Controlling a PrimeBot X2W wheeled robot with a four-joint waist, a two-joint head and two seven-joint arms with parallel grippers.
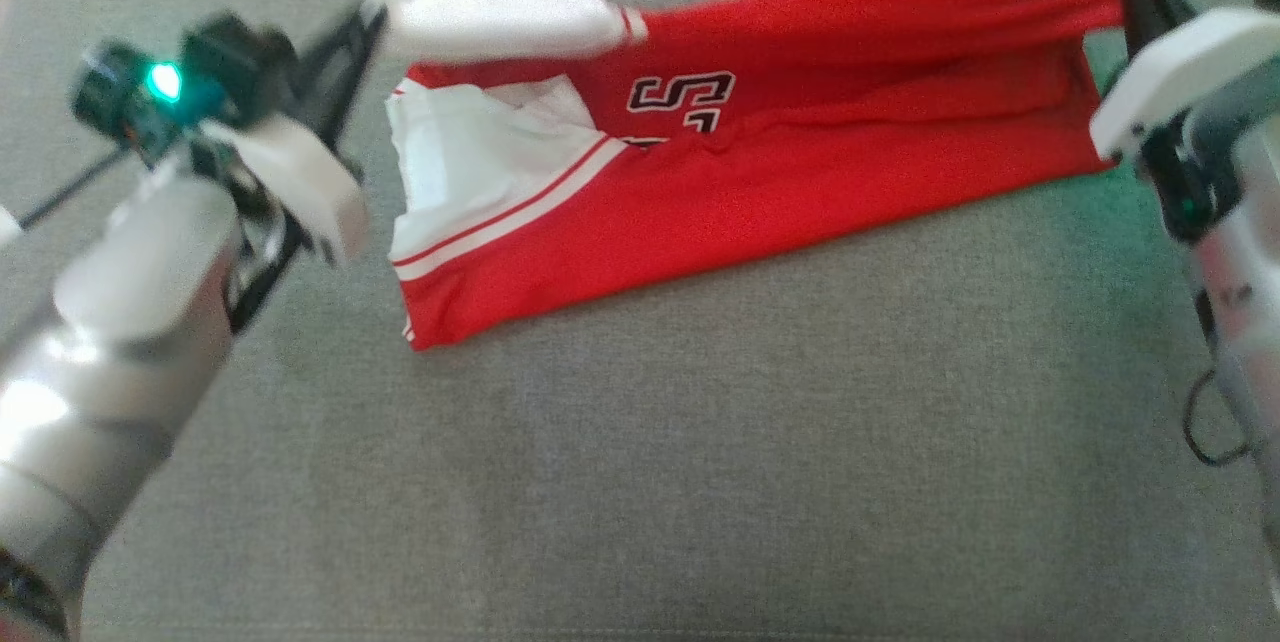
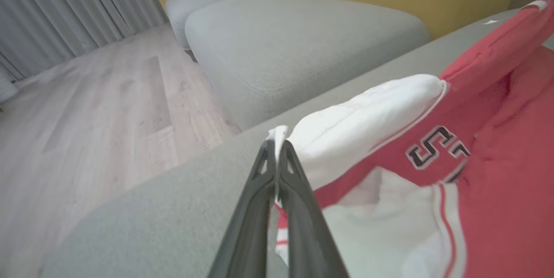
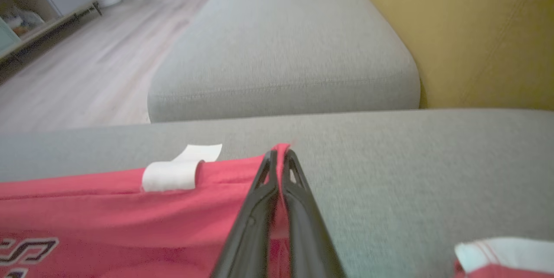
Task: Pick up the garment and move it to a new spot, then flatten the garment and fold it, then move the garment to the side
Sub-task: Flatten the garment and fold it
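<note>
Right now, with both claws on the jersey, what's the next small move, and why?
Probably lower both claws together, easing the held edge away from the robot, to lay it flat. The left claw pinches the white sleeve and the right claw a red corner. The edge is taut between them, while the rest of the jersey lies creased on the cushion.

Grey cushion (image 1: 640, 482), wooden floor (image 2: 86, 109)

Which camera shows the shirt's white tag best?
Right wrist view: the white tag looks big and close on the red shirt's edge. Head view shows it small; left wrist view, a faraway speck.
</note>
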